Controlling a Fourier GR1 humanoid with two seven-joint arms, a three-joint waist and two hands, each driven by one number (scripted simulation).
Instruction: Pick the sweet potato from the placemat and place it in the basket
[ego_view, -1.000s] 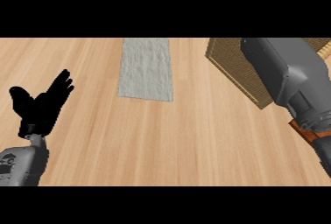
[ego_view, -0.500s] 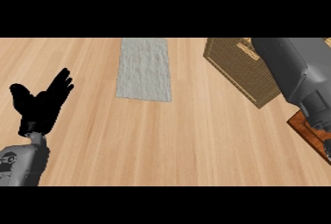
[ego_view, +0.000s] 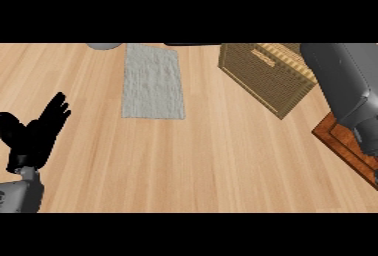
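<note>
1. Counter (ego_view: 199, 165): light wood, fills the view. The bare middle strip between placemat and basket looks like the intended carry path.
2. Right forearm (ego_view: 345, 85): grey, large, runs along the right edge from far to near, passing beside and partly over the basket's right corner. The right hand is out of frame, so I cannot tell whether it is open, closed or carrying anything.
3. Basket (ego_view: 262, 75): woven tan box, far right, turned at an angle to the counter grain. It's the drop target; only part of its open top shows at the far edge, and I can't see inside.
4. Placemat (ego_view: 153, 80): grey rectangle, far centre-left, well apart from the basket. It's the pick-up spot, but its visible surface is bare.
5. Wooden board (ego_view: 347, 145): reddish-brown edge at near right, partly under the forearm. Probably unrelated to the task.
6. Left hand (ego_view: 33, 132): black, near left edge, fingers straight and pointing up-right, grasping nothing, touching nothing. Reads as parked to keep clear of the working arm.
7. Grey round object (ego_view: 103, 46): just a sliver at the far edge, left of the placemat; can't identify it.
8. Sweet potato: not visible anywhere. My guess is it's either with the unseen right hand or out of frame; can't confirm.
</note>
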